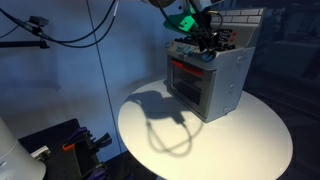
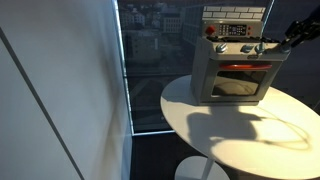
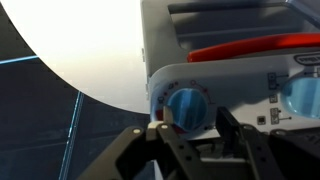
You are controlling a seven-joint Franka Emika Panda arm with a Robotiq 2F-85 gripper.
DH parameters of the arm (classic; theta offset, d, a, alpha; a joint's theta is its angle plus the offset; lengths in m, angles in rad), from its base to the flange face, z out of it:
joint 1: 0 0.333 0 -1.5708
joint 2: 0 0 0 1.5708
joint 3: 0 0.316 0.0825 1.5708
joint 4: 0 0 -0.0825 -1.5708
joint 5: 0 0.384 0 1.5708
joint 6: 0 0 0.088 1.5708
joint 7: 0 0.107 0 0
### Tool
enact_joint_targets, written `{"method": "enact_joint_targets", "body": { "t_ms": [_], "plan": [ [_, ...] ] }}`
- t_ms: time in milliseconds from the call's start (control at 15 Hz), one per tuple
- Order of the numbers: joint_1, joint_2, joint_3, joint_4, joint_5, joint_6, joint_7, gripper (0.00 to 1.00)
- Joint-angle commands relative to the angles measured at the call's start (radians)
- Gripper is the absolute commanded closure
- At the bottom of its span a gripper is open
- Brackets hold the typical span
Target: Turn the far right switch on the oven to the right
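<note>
The silver-grey oven (image 1: 215, 85) stands on a round white table, with a red door handle; it shows in both exterior views (image 2: 235, 82). In the wrist view the oven's front panel (image 3: 240, 70) fills the right side. The switch (image 3: 186, 106), a round light-blue knob, sits at the end of the knob row by the oven's corner. My gripper (image 3: 193, 125) has one finger on each side of it, the right one still clear of its rim. In the exterior views the gripper (image 1: 200, 42) (image 2: 268, 46) is at the knob row and partly hides the switch. A like blue knob (image 3: 305, 95) sits beside it.
The white table (image 1: 220, 140) (image 2: 250, 140) (image 3: 80, 40) ends a little way in front of the oven. A window wall (image 2: 150, 60) stands behind. Black equipment (image 1: 60, 145) sits low beside the table, and cables (image 1: 70, 35) hang above.
</note>
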Motion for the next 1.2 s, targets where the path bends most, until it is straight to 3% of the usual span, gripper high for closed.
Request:
{"method": "enact_joint_targets", "body": {
  "t_ms": [0, 133, 400, 467, 533, 1133],
  "plan": [
    [-0.015, 0.011, 0.014, 0.024, -0.002, 0.0, 0.03, 0.53],
    [-0.015, 0.011, 0.014, 0.025, -0.003, -0.001, 0.037, 0.58],
    [-0.015, 0.012, 0.013, 0.025, -0.004, -0.001, 0.043, 0.78],
    [-0.015, 0.011, 0.013, 0.024, -0.003, 0.0, 0.044, 0.91],
    [-0.018, 0.01, 0.013, 0.024, -0.003, 0.0, 0.045, 0.97],
    [-0.026, -0.002, 0.017, 0.021, 0.035, -0.023, 0.048, 0.95]
  ]
}}
